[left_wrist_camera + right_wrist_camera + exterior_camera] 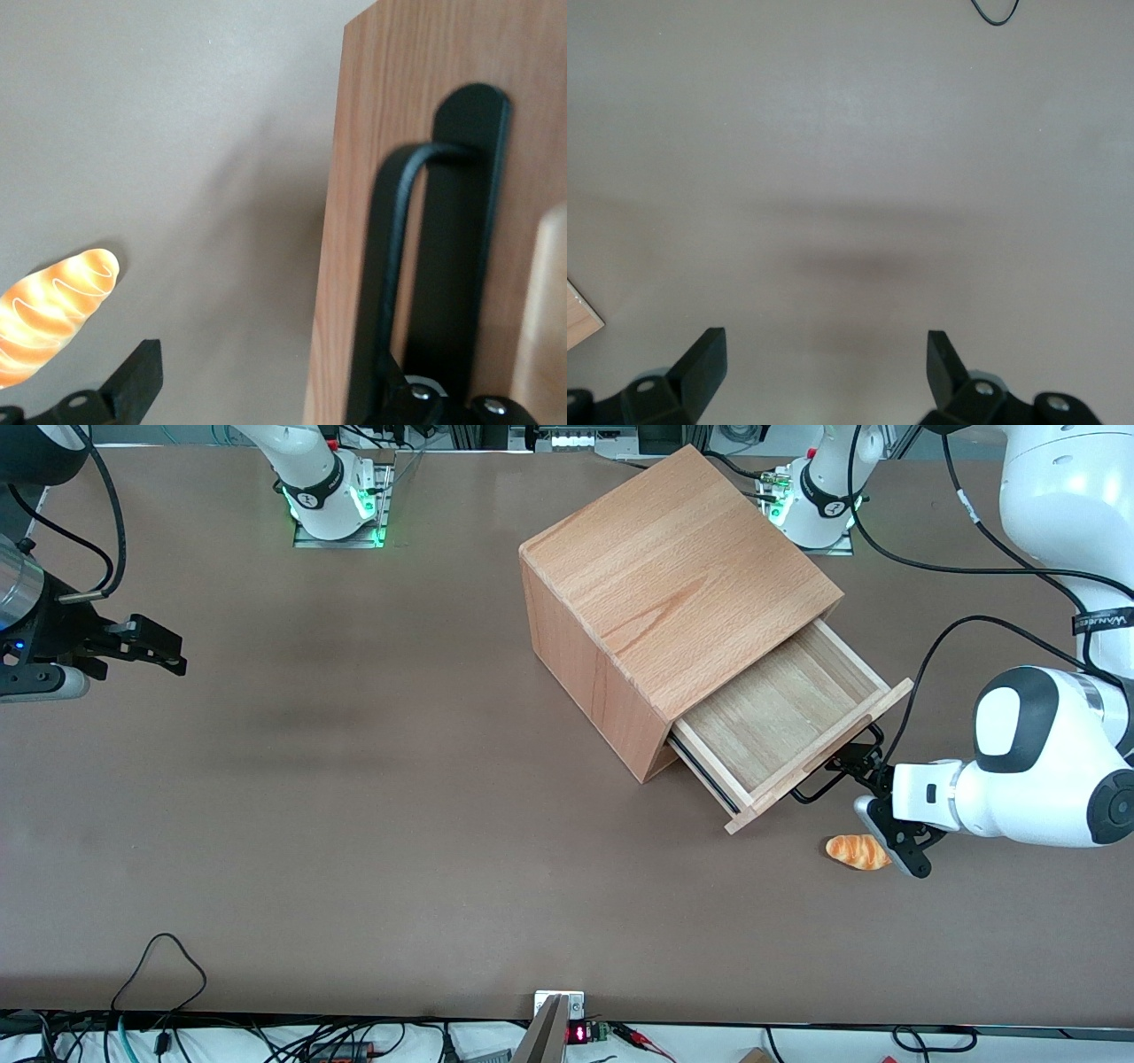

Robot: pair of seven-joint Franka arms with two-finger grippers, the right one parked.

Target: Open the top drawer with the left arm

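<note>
Front view: the large beech box (pixel 673 593) sits askew on the brown table (pixel 354 824), toward the working arm's end. Its shallow light-wood top drawer (pixel 784 722) is pulled well out, bare floor exposed, with the thin black wire bar handle (pixel 828 775) on the front panel facing the arm. The white rounded-shell left arm (pixel 1036 771) comes in low from the table's edge, its forearm lying roughly level and its wrist pointed at the drawer front. The small black two-finger gripper (pixel 873 779) is at the handle; one finger reaches up to the bar, the other hangs lower, close to the small orange bread roll (pixel 858 851), which lies on the table nearer the camera than the drawer.

Left wrist view: the drawer front panel (pixel 416 133) stands close up. One black finger (pixel 465 221) is at the bottom of the view, by the near end of the wire handle (pixel 390 266). The other finger (pixel 133 381) is well apart, over bare table near the bread roll (pixel 53 310). Jaws spread wide, nothing clamped between them.

Right wrist view: bare table, with a box corner (pixel 580 323) at the frame's edge.
</note>
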